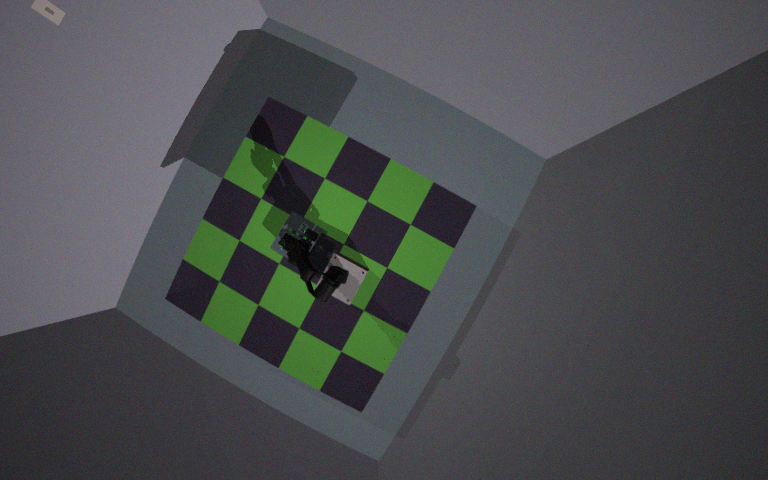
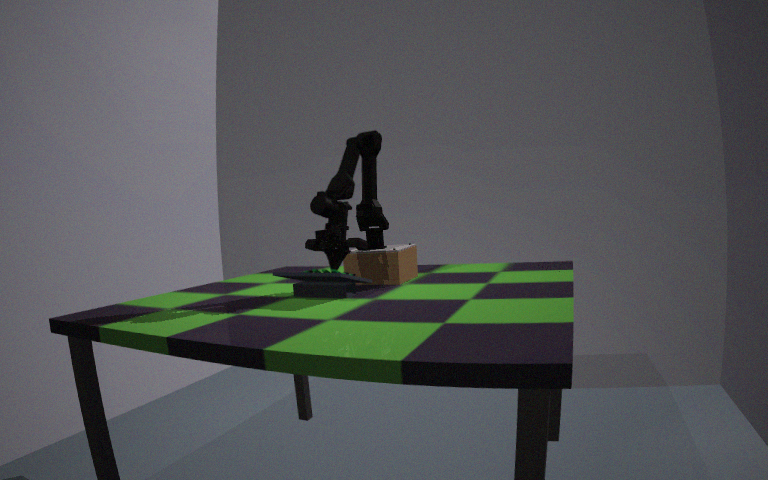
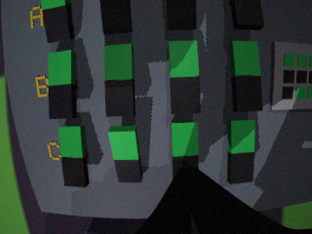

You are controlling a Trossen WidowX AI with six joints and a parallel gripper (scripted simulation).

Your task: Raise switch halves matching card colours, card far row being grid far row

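The dark grey switch panel [image 2: 289,275] [image 3: 24,56] is tilted on a low stand. Its switches have green far halves and dark near halves; row A is cut off by the wrist view's top edge. In row C, the second switch [image 3: 124,145] looks tilted differently from its neighbours. My gripper [image 2: 335,268] [image 3: 186,175] is shut and empty, its tip low over the panel, overlapping the dark near half of row C's third switch [image 3: 184,138]; contact cannot be told. The card [image 3: 277,78] is cut off at right: visible squares are green, green; dark, dark; dark, green, far row to near.
The arm's base stands on a wooden box [image 2: 408,264] with a pale top, close behind the panel. The panel rests on the green and dark checkered table [image 1: 334,367] [image 2: 334,339]. The arm hides part of the panel in the top view.
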